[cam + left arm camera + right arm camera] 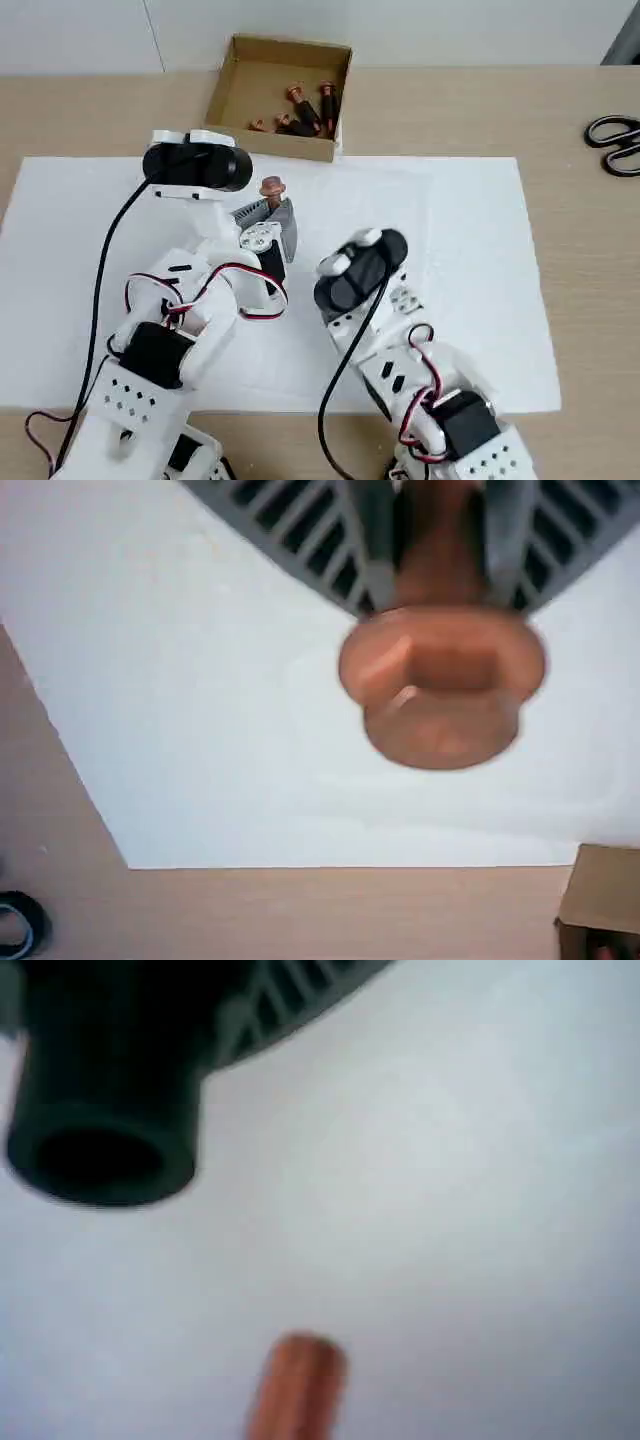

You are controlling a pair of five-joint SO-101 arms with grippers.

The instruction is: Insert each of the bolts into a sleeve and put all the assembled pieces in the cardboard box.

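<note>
A copper bolt (pixel 440 695) is sitting gripped by its shank in the left jaws, head outward, hanging above the white sheet (pixel 470 250) on the worktop (pixel 560 110), near the cardboard box (pixel 275 143). The right jaws are gripping a black sleeve (pixel 105 1110). Several copper-and-black pieces (pixel 305 112) are lying in the box.

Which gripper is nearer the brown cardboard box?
Left. Left gripper, clamping a copper bolt, is just short of the brown cardboard box; right gripper, holding a black sleeve, sits farther back.
</note>
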